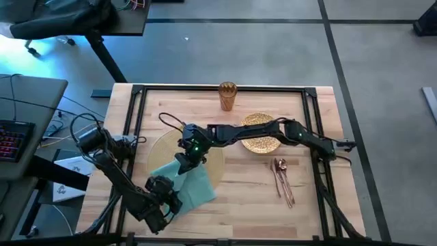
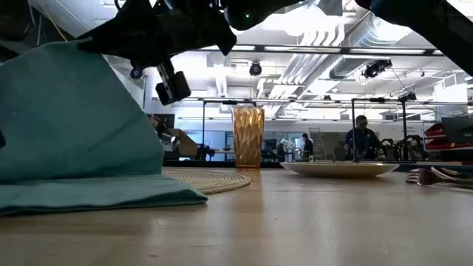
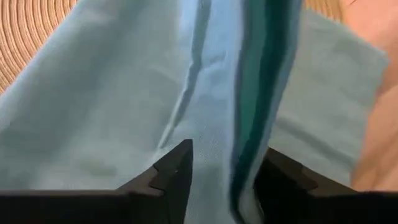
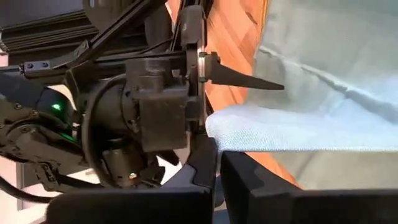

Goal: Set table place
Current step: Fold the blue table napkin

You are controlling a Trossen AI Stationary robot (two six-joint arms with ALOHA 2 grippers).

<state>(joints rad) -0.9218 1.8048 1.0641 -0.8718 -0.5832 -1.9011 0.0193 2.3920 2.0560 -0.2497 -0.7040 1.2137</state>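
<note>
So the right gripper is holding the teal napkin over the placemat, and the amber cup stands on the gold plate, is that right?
Not quite: the cup is not on the plate. In the high view it stands on the bare table beyond the plate, apart from it. The rest holds: the right gripper holds the napkin, which lies partly over the placemat.

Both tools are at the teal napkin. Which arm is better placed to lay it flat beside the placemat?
Probably the right. Its tool already pinches the napkin, while the left tool is open around a fold of it.
</note>
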